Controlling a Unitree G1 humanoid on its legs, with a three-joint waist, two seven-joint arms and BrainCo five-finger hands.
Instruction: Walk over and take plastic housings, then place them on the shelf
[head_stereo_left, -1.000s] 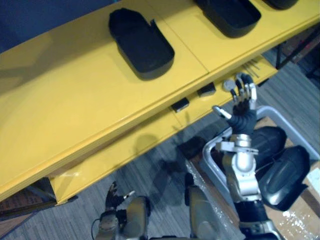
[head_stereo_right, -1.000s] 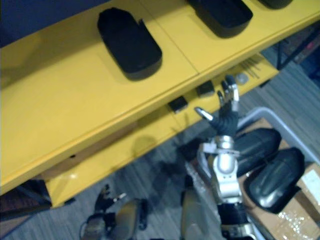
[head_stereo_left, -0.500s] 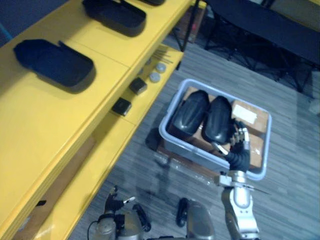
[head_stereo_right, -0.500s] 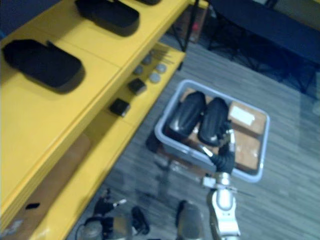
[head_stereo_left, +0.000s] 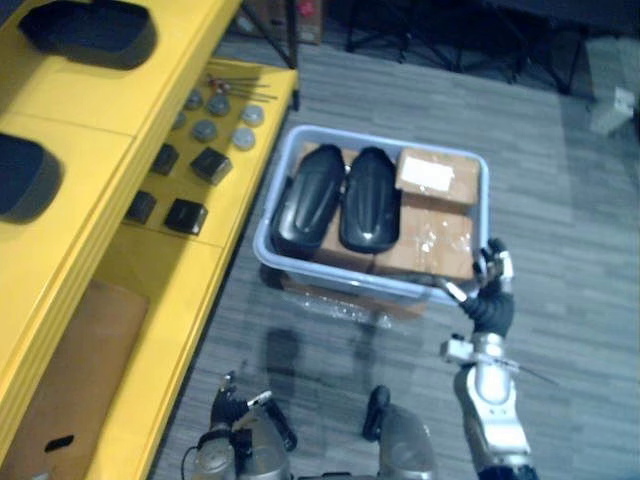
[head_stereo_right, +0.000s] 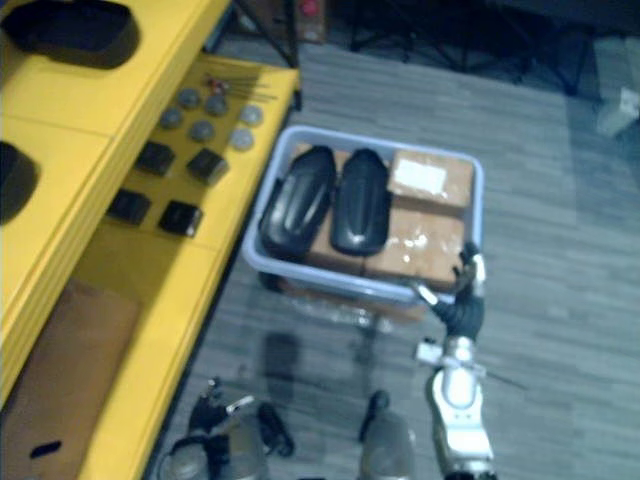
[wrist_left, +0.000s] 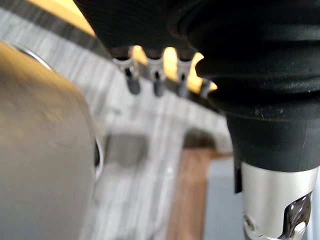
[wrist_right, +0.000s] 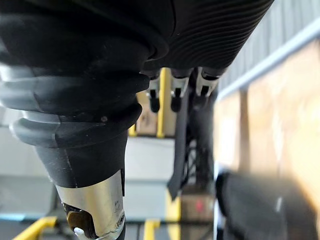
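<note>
Since half a second ago the whole view has swung off the shelf front and onto the bin, and the right hand (head_stereo_left: 490, 285), which then reached over the near rim next to a housing, now hangs just outside the bin's near right corner, fingers straight, thumb spread, holding nothing. Low by the robot's side, the left hand (head_stereo_left: 228, 398) is idle with relaxed fingers and is also empty. Just beyond the right hand, the grey bin (head_stereo_left: 390, 143) stands on a plastic-wrapped cardboard box on the grey plank floor (head_stereo_left: 560, 220). In its left half two black plastic housings, the left housing (head_stereo_left: 305, 200) and the right housing (head_stereo_left: 368, 198), lie side by side, domed side up, on cardboard boxes (head_stereo_left: 430, 235). Their long axes are parallel, running from the near rim to the far rim and leaning slightly to the right. Left of the bin is the yellow shelf (head_stereo_left: 70, 110). Its top level holds two more housings (head_stereo_left: 95, 30), and the lower level holds small black blocks (head_stereo_left: 185, 215) and grey discs (head_stereo_left: 215, 120).
</note>
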